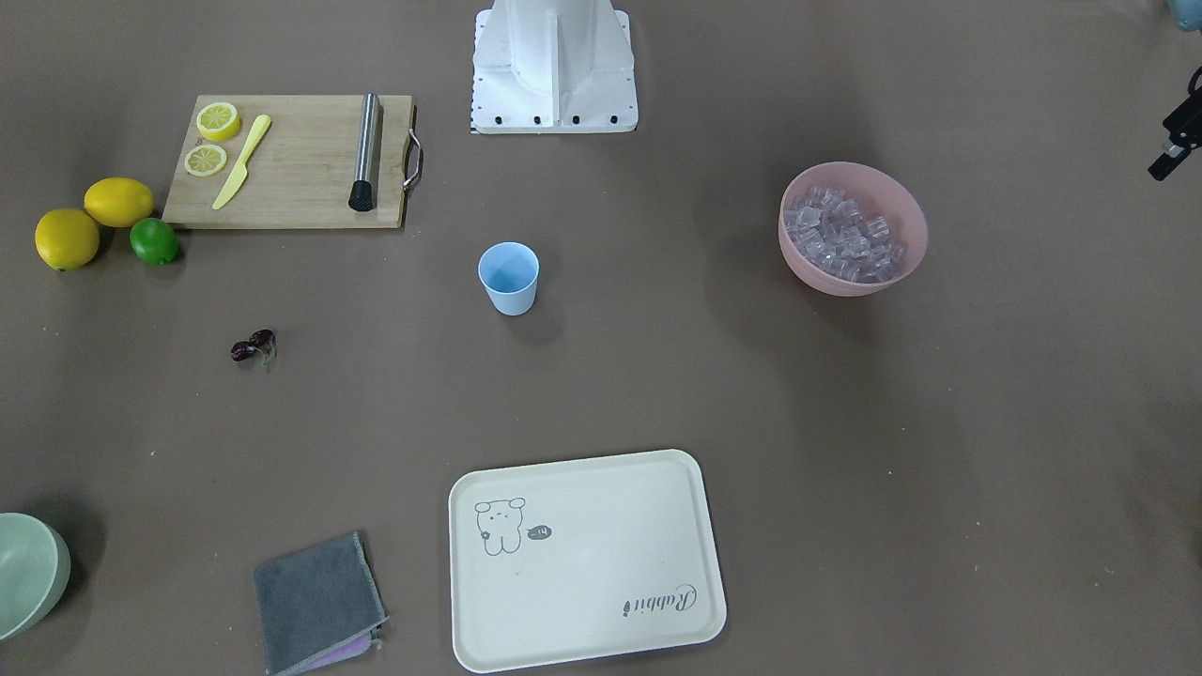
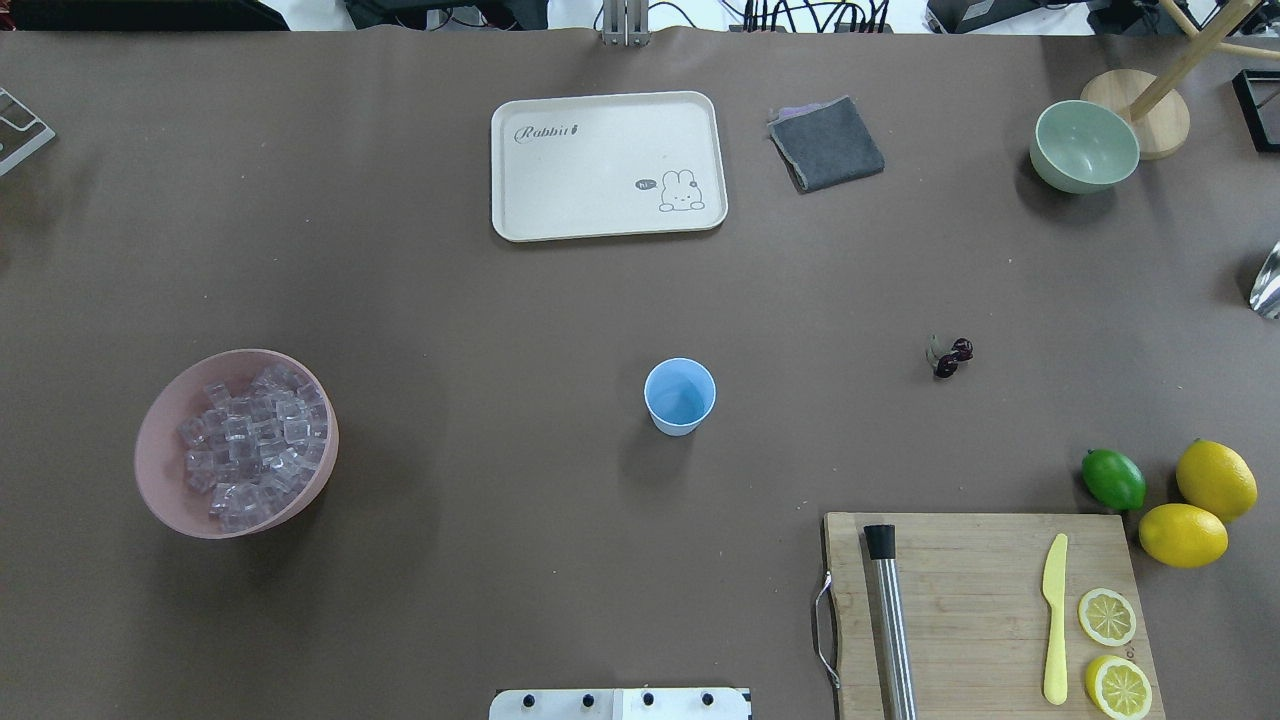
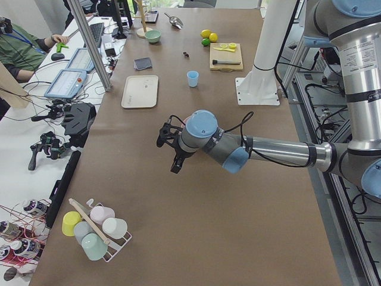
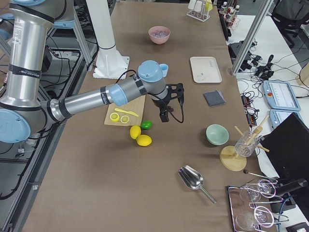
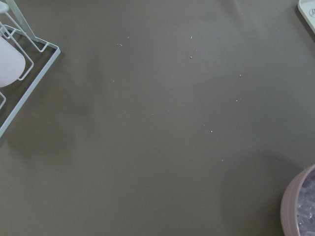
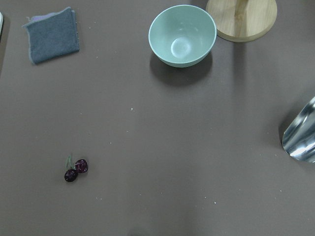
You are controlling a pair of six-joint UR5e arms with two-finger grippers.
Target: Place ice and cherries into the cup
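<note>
The cup (image 2: 680, 397) stands upright and empty in the middle of the surface (image 2: 450, 330). I judge that placing deliberate, since either arm can reach it there. The ice (image 2: 255, 445) is heaped in the pink bowl (image 2: 158, 470) well to the cup's left, on the left arm's side. The cherries (image 2: 950, 356) lie loose on the surface to its right and a little farther out, on the right arm's side.

Both arms hang raised and clear of everything, so I take it nothing is started. The left fingers (image 3: 177, 164) hover left of the pink bowl. The right fingers (image 4: 164, 117) hover over the right half, with the cherries in their wrist camera's view. Both pairs are open.

My count:
- one blue cup
- two cherries, lying together
- ice cubes too many to number
- two bowls, the pink one and a green bowl (image 2: 1085, 147) at far right
- two lemons (image 2: 1216, 480)
- one lime (image 2: 1113, 479)
</note>
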